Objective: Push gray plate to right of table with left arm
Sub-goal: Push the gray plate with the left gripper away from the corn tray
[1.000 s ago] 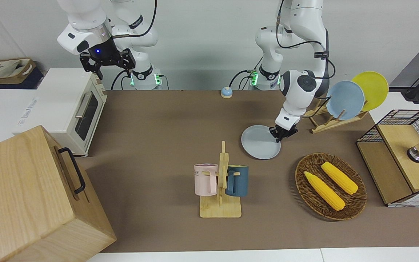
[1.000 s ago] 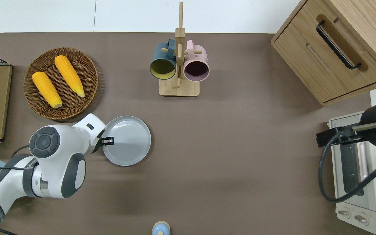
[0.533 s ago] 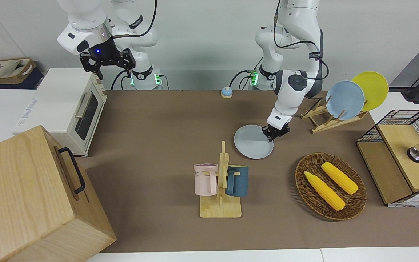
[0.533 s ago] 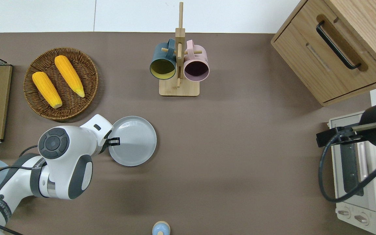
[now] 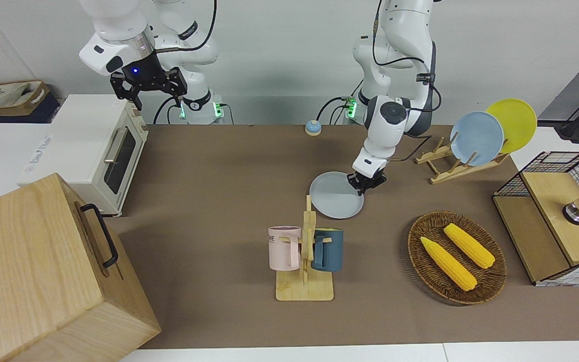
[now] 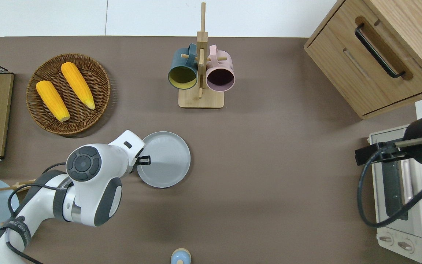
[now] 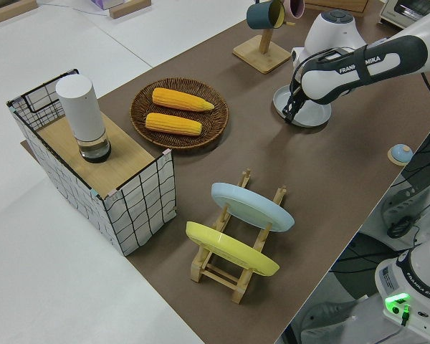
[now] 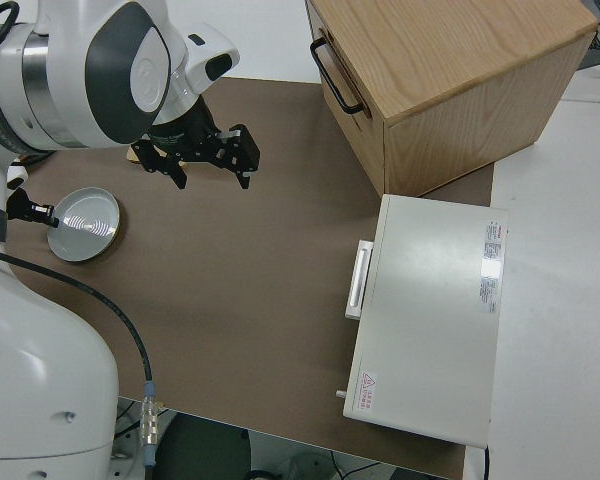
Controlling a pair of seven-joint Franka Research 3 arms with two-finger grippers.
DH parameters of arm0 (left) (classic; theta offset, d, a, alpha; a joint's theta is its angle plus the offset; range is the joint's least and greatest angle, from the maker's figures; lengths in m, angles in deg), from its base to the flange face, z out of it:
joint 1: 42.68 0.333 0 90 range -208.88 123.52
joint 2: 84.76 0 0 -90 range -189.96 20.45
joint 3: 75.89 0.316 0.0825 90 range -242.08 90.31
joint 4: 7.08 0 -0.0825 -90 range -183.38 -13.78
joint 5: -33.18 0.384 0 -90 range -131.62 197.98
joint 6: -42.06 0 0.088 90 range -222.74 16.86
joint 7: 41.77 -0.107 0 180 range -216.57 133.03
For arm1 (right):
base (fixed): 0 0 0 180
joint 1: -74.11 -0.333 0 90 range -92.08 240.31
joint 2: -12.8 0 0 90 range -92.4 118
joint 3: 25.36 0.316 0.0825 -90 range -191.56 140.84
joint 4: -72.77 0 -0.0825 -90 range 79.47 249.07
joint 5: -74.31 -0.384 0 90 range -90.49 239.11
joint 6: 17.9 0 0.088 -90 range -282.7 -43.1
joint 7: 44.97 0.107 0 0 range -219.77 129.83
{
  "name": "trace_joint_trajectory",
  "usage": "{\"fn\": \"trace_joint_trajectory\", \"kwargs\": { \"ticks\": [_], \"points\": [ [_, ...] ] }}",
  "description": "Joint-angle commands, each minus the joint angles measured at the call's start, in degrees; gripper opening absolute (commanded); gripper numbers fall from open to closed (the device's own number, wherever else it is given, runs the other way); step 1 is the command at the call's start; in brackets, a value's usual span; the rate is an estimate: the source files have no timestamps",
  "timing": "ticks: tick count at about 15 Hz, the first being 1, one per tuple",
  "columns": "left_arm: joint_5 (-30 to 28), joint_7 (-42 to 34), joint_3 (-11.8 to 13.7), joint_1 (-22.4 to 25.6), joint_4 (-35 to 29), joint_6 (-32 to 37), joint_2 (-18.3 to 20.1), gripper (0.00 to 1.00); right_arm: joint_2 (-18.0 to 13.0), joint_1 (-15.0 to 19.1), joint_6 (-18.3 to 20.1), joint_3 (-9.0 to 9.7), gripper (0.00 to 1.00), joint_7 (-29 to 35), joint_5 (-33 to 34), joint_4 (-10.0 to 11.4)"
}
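One contact point drives the push: the left hand (image 6: 144, 160), fingers drawn together, bears on the gray plate (image 6: 167, 159) rim nearest the wicker basket (image 6: 68, 94). Keep the fingertips low on the worktop (image 6: 269, 183) and press through the plate's centre, to prevent swerving toward the mug rack (image 6: 201, 73).

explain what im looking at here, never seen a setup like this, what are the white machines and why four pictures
The white machines are two robot arms bolted at one edge of a brown-covered table, each ending in a small black two-finger gripper. The four pictures show one moment from four cameras: across the table, straight above, and one at each end.

The left gripper is down at the rim of a round pale gray plate, at the plate's edge toward the left arm's end; nothing is lifted. The right gripper is parked with its fingers open.

Also on the table: a round wicker basket with two yellow corn cobs, a wooden mug tree with a pink mug and a dark teal mug, a wooden rack holding a sky-blue plate and a yellow plate, a white toaster oven and a wooden drawer box.
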Motion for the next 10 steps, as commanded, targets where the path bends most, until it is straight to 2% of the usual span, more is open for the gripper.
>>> {"fn": "trace_joint_trajectory", "kwargs": {
  "ticks": [1,10],
  "points": [
    [-0.44,2.87,-0.32,-2.74,0.87,-0.97,-2.58,0.00,-0.14,1.07,0.89,0.92,0.983,0.75,-0.25,-0.53],
    [-0.80,11.12,-7.79,-2.83,3.41,-2.38,-4.77,0.00,-0.14,1.07,0.89,0.92,0.983,0.75,-0.25,-0.53]
  ]
}}
